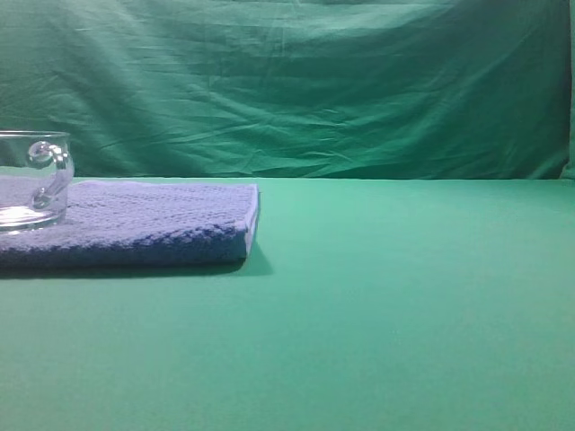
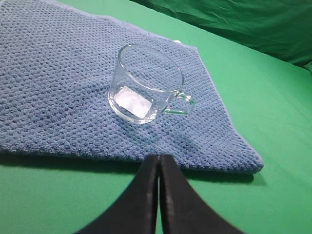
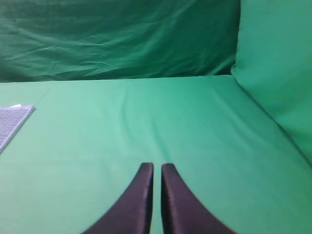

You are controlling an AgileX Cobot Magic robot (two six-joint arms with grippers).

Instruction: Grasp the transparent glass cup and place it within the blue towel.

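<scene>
1. Left gripper (image 2: 159, 158): black fingers pressed together, nothing between them. It sits over the green table cover (image 2: 273, 112), just off the near edge of the towel (image 2: 58, 87).
2. Right gripper (image 3: 157, 168): fingers nearly touching, only a thin slit between, holding nothing. Bare green cloth lies under and ahead of it.
3. Glass cup (image 2: 146, 83): upright on the blue towel, inside its edges, roughly in the middle, a little past the left gripper but clear of it. Handle (image 2: 180, 103) points toward the towel's right edge (left wrist view).
4. High view: cup (image 1: 34, 180) cut by the left frame edge, resting on the towel (image 1: 153, 224).
5. Towel lies flat, folded; wrinkled green backdrop (image 1: 296, 81) behind.
</scene>
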